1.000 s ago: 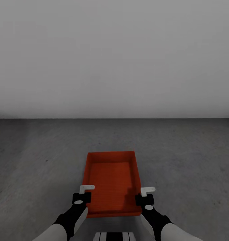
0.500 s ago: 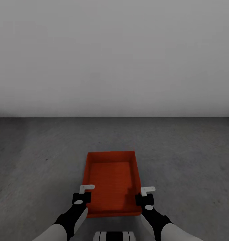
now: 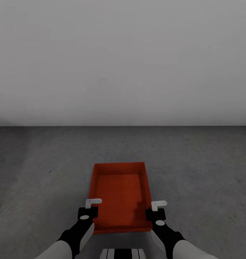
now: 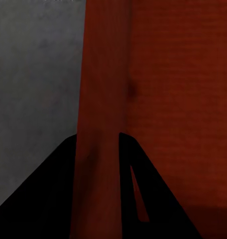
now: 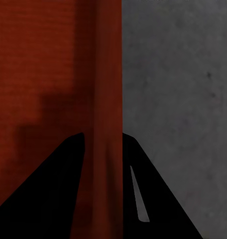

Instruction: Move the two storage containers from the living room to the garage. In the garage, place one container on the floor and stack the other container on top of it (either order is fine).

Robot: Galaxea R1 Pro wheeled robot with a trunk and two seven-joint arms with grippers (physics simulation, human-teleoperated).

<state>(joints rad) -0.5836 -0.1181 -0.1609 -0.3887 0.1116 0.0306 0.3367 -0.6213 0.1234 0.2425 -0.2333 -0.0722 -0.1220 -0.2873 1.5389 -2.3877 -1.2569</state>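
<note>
Both claws, left gripper (image 3: 87, 210) and right gripper (image 3: 155, 212), pinch opposite side walls of the bin (image 3: 119, 194); looks rigid, light, thin-walled, so grip mid-wall evenly.

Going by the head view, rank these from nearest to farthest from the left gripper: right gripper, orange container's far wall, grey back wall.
1. Right gripper, across the container from the left gripper.
2. Container's far wall, ahead.
3. Grey back wall, beyond the floor.
</note>
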